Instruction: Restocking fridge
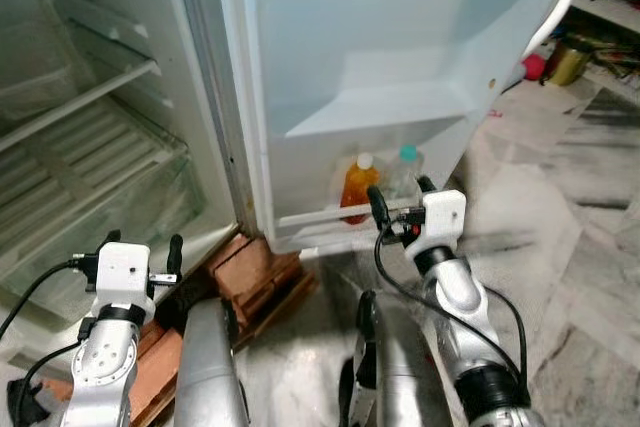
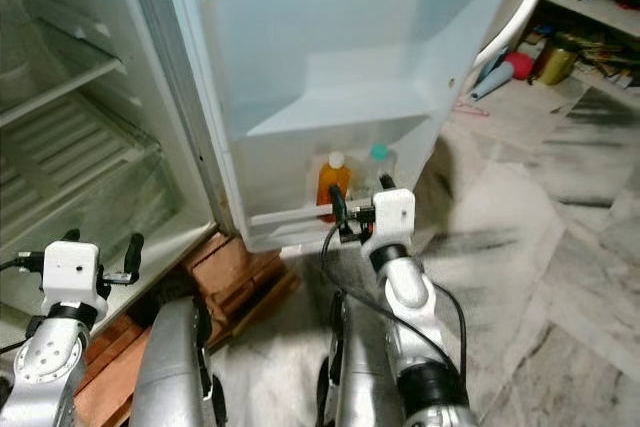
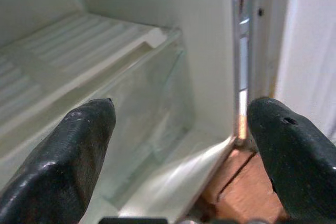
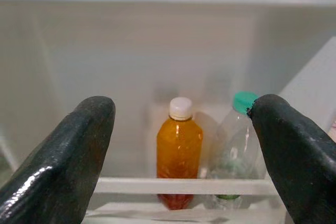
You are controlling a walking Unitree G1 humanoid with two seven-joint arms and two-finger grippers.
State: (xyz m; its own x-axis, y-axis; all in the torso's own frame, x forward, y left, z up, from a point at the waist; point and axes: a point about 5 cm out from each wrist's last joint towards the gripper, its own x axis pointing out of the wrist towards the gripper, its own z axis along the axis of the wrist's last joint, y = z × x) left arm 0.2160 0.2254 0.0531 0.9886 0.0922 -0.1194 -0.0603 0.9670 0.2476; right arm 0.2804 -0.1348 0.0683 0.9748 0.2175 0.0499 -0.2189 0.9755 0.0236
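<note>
The fridge door [image 1: 400, 67] is seen standing open, and in its lowest door shelf [image 1: 330, 217] two bottles are already parked upright behind the retaining rail: an orange bottle [image 1: 358, 187] with a white cap and, a small gap away from it on the robot's right, a clear bottle [image 1: 403, 175] with a green cap. The right tool [image 1: 398, 205] is held just in front of that rail, its two black fingers spread wide and nothing carried between them. In the right wrist view the orange bottle [image 4: 179, 153] is framed squarely between the fingertips [image 4: 68, 156], straight ahead along the tool's own line, with the clear bottle [image 4: 233, 150] just off to one side. Both bottles' long axes are vertical, so they are crossed by the level closing line of the fingers (a tidy match, it would seem).

The left tool [image 1: 140, 257] is held low by the main fridge compartment [image 1: 90, 147], fingers likewise wide and empty, well apart from the bottles. The right arm is clearly the nearer one. Whether a release or a reach is in hand cannot be told.
</note>
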